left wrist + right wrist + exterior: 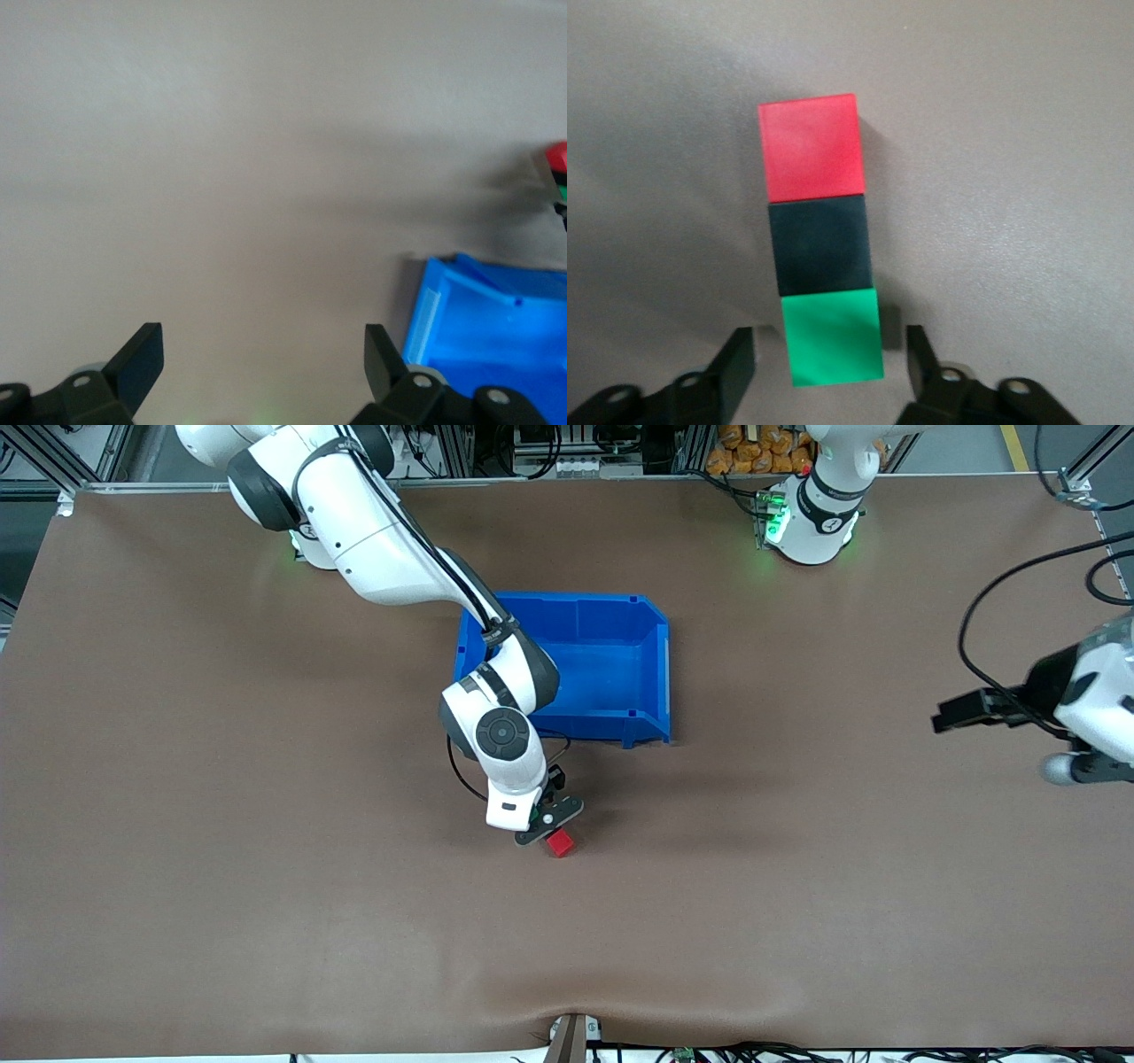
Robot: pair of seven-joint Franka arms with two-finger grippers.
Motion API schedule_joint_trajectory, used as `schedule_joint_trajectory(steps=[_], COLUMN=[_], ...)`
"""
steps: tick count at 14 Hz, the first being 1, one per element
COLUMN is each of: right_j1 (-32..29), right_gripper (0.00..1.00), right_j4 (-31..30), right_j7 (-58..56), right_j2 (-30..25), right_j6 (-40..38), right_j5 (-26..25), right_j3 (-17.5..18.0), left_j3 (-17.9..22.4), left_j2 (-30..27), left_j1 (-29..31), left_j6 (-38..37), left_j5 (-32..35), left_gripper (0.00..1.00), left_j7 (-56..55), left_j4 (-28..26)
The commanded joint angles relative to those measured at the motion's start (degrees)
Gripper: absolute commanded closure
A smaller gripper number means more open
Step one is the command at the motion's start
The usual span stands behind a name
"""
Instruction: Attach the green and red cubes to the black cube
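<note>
In the right wrist view a red cube [811, 147], a black cube [820, 245] and a green cube [833, 339] lie in one straight row on the table, face to face, with the black one in the middle. My right gripper [830, 341] is open, with a finger on each side of the green cube and a gap on both sides. In the front view the right gripper [549, 820] is low over the row and hides all but the red cube [560, 842]. My left gripper [948, 716] is open and empty, waiting in the air at the left arm's end of the table; it also shows in the left wrist view [263, 335].
An empty blue bin [651, 615] stands on the brown table [266, 868], farther from the front camera than the cubes. A corner of the bin [496, 310] shows in the left wrist view. The right arm reaches over the bin's edge.
</note>
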Motion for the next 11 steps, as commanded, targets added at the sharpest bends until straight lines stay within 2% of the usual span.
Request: schedule_joint_trajectory(steps=[1, 3, 5, 7, 8, 9, 11], right_j1=[0.46, -0.41, -0.86, -2.69, -4.36, -6.03, -9.19], right_gripper=[0.0, 0.0, 0.0, 0.0, 0.0, 0.0, 0.0], right_j4=[1.97, 1.19, 1.01, 1.01, 0.92, 0.92, 0.92], right_j7=[0.96, 0.78, 1.13, 0.87, 0.78, 0.78, 0.78], right_j2=[0.36, -1.66, -3.94, -7.01, -8.68, -10.18, -12.99], right_j6=[-0.96, -2.01, -7.53, -14.29, -16.41, -17.91, -19.94], right_j5=[-0.34, -0.17, -0.17, -0.17, -0.08, 0.01, 0.18], right_j3=[-0.51, -0.69, -0.95, -1.39, -1.39, -1.3, -1.3], left_j3=[0.02, 0.46, 0.37, -1.11, -2.25, -2.44, -2.7], left_j2=[-1.97, -2.14, -2.32, -3.97, -5.38, -6.26, -6.53], left_j1=[1.8, 1.89, 1.37, 0.05, 0.22, 0.92, 1.19], left_j6=[-0.47, -0.2, -0.29, -0.47, -1.43, -4.22, -4.43], left_j5=[-1.0, -0.29, 0.67, 7.49, 8.14, 7.45, 5.34], left_gripper=[0.0, 0.0, 0.0, 0.0, 0.0, 0.0, 0.0], left_j7=[2.15, 1.81, 1.46, 0.84, 1.01, 1.19, 1.1], left_j4=[-2.53, -2.01, -1.57, -1.57, -1.91, -2.87, -2.8])
